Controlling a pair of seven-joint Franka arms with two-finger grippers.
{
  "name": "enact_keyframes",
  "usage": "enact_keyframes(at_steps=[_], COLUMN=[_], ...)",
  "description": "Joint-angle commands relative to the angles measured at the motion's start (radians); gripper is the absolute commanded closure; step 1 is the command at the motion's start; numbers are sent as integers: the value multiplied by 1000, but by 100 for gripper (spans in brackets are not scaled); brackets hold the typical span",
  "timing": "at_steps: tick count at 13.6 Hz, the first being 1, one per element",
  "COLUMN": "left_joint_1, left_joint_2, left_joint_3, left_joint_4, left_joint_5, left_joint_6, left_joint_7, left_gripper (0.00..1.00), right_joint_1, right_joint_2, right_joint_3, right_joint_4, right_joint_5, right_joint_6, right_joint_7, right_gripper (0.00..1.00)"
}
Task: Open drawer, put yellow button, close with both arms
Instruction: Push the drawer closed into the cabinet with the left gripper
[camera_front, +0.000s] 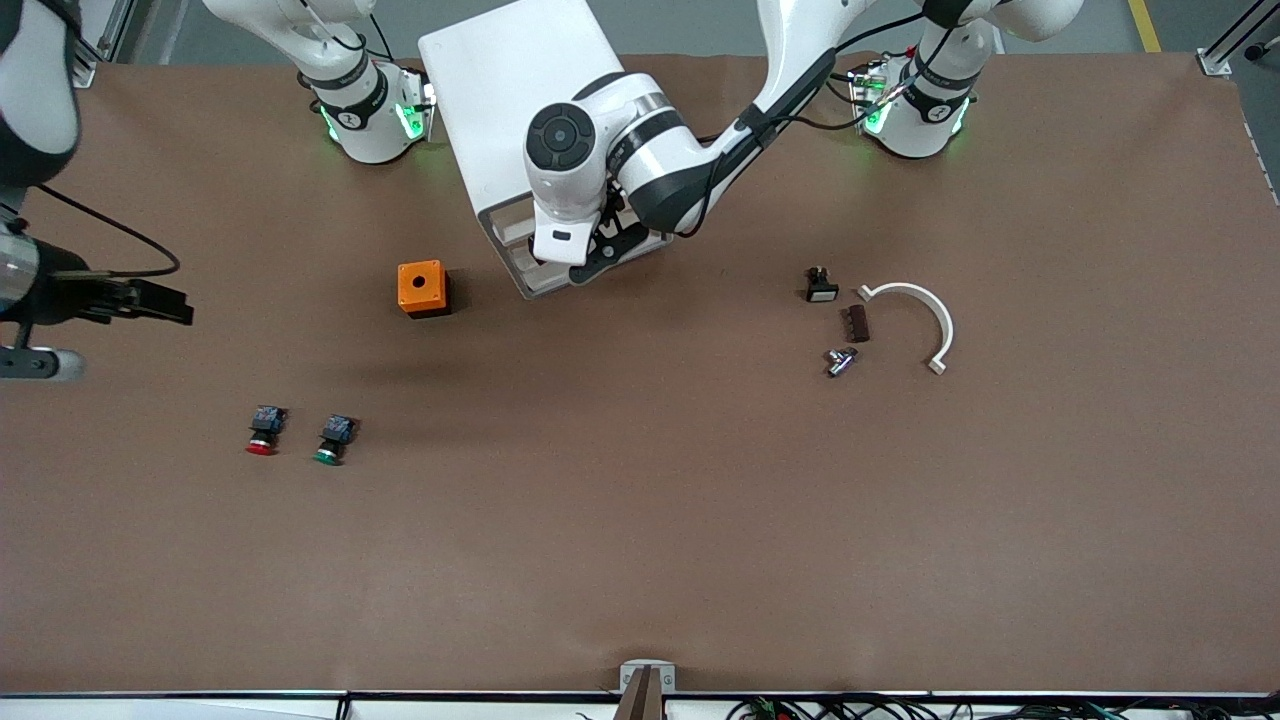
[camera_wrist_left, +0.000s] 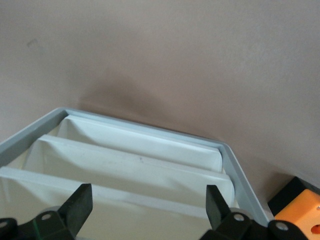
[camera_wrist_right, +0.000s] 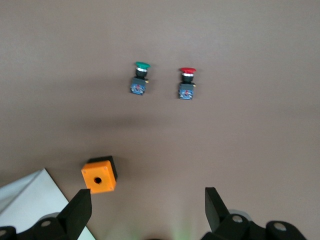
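The white cabinet (camera_front: 500, 90) stands between the arm bases. Its drawer fronts (camera_front: 517, 262) face the front camera and are mostly hidden by my left hand. My left gripper (camera_front: 592, 258) is open right at those fronts. In the left wrist view its fingers (camera_wrist_left: 80, 205) straddle the cream drawer fronts (camera_wrist_left: 135, 167), touching nothing; I cannot tell whether the top drawer is pulled out. The yellow button is out of view. My right gripper (camera_front: 160, 300) is open and empty over the table at the right arm's end. In the right wrist view it (camera_wrist_right: 147, 200) holds nothing.
An orange box with a hole (camera_front: 421, 288) sits beside the cabinet's front. A red-capped button (camera_front: 264, 432) and a green-capped button (camera_front: 333, 440) lie nearer the front camera. A black part (camera_front: 821, 285), brown piece (camera_front: 857, 322), metal piece (camera_front: 840, 360) and white curved bracket (camera_front: 925, 315) lie toward the left arm's end.
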Motion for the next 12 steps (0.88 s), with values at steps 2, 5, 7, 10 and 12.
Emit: enact_keyframes(at_steps=[2,5,7,10,12], left_joint_1=[-2,95,200,382,505], left_joint_2=[-40,-91,-129,-192,-227], left_joint_3=[-16,12,12,12,12], left_joint_4=[-28,-22,-20,-20,-20], left_joint_5=[10,45,105,137,138], left_joint_6=[-10,-61,-76,-81,-92], left_joint_7=[-61,-34,43,175,293], left_gripper=[0,0,0,0,0], right_joint_1=[-31,-34,-32,-31,-26], right_joint_2=[-1,2,2,6,-3], right_joint_3=[21,22,24,24,25], right_joint_4=[35,43,64,64,58], right_joint_5=[-10,-12,-12,17,34], right_joint_6=[-41,-40,-38,-29,-32], right_joint_7=[-25,-31,-27,-19,-13], right_gripper=[0,0,0,0,0])
